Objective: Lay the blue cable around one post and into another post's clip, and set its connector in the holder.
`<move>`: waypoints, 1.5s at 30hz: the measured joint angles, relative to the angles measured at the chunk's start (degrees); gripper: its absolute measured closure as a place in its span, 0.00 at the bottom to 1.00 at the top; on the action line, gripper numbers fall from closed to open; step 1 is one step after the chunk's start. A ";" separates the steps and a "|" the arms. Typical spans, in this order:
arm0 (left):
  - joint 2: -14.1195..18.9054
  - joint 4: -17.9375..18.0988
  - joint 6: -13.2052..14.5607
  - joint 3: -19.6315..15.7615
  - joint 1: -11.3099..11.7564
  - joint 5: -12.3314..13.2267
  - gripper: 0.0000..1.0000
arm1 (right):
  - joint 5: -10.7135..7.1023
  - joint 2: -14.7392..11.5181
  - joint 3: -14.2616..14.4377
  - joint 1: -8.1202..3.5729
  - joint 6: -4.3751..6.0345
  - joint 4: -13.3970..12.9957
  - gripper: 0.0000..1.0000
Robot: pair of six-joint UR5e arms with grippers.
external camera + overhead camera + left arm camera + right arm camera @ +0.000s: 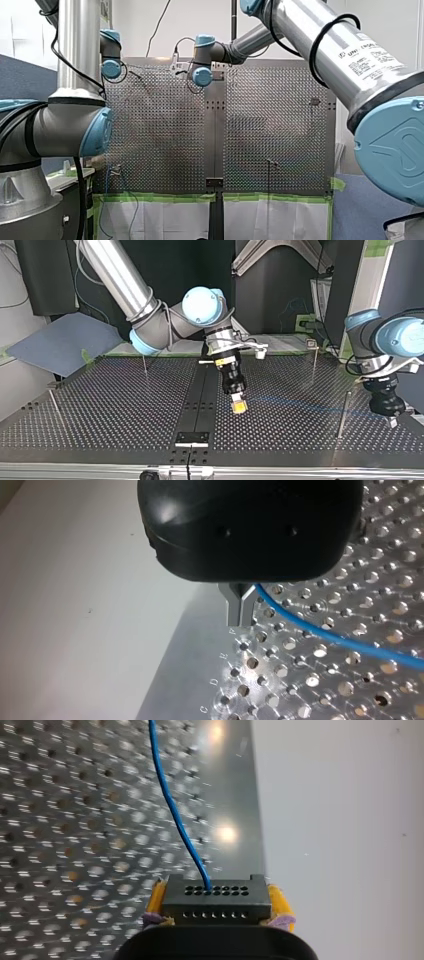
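1. Currently my right gripper (239, 406) pinches the black connector (216, 904) between its yellow pads, above the tabletop's (125, 405) middle.
2. My left gripper (241, 607) is pressed onto the blue cable (320, 632) near the top view's right edge, beside a post (344, 412).
3. Risk: the span between them runs fairly straight; pulling apart could drag the cable through the metal fingers (234, 605) or catch that post wrongly.
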 joint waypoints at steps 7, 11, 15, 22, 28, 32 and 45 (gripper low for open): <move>-2.44 -0.07 1.09 0.26 0.31 1.88 1.00 | 0.21 0.08 -1.64 -1.01 -0.04 1.09 1.00; -3.44 -0.04 1.55 0.28 0.22 2.43 1.00 | 0.36 0.16 -1.72 -1.40 -0.14 1.95 1.00; -3.63 0.00 1.63 0.29 0.13 2.52 1.00 | 0.61 0.21 -1.72 -1.70 -0.31 2.42 1.00; -4.68 0.16 1.61 0.29 -0.07 3.10 1.00 | 1.75 0.87 -1.69 -2.39 -0.81 3.83 1.00; -6.50 0.15 1.55 0.29 -0.36 4.01 1.00 | 1.94 1.45 -1.67 -3.38 -0.90 5.96 1.00; -6.71 0.03 0.63 0.27 -0.40 5.04 1.00 | 2.03 1.62 -1.66 -3.94 -0.95 7.48 1.00; -6.75 -0.67 -1.34 0.14 -0.48 6.09 1.00 | 2.18 2.23 -0.11 -4.04 -0.75 8.35 1.00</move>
